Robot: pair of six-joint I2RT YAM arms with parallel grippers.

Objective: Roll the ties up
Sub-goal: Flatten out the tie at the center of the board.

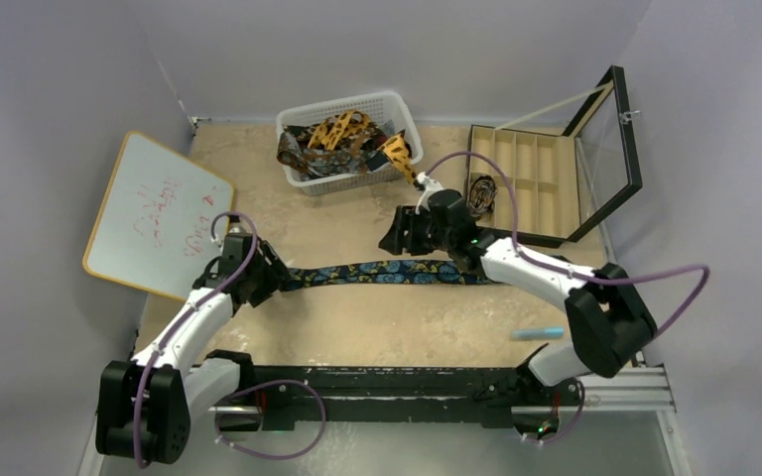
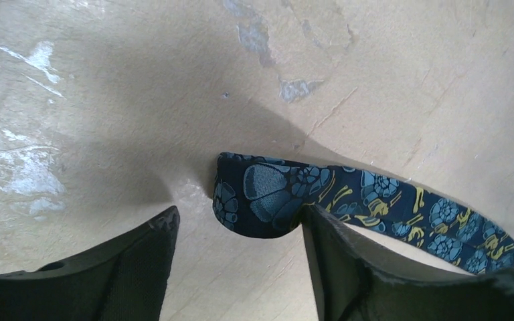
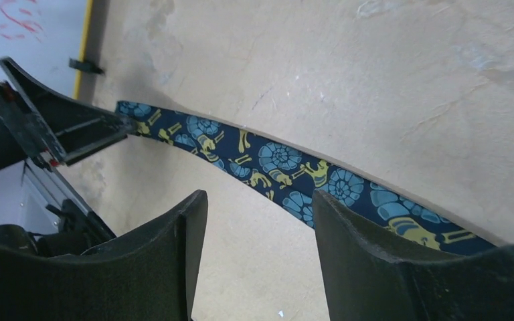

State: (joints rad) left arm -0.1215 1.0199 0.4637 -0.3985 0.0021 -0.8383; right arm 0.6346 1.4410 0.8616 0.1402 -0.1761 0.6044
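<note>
the navy tie (image 1: pixel 387 271) lay stretched flat across the table (image 1: pixel 377 327), running between the two arms. the left claw (image 2: pixel 239 212) stood apart around its rounded end, clamping nothing. the right claw (image 3: pixel 260 197) was apart too, poised over the tie's other stretch, one finger crossing the fabric. more ties (image 1: pixel 337 134) sat heaped in the white basket (image 1: pixel 399 107) at the far edge.

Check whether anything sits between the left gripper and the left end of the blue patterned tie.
Nothing visible does. The left gripper hangs open right over the rounded end of the tie, which lies on the bare table. One finger overlaps its edge in the wrist view.
</note>
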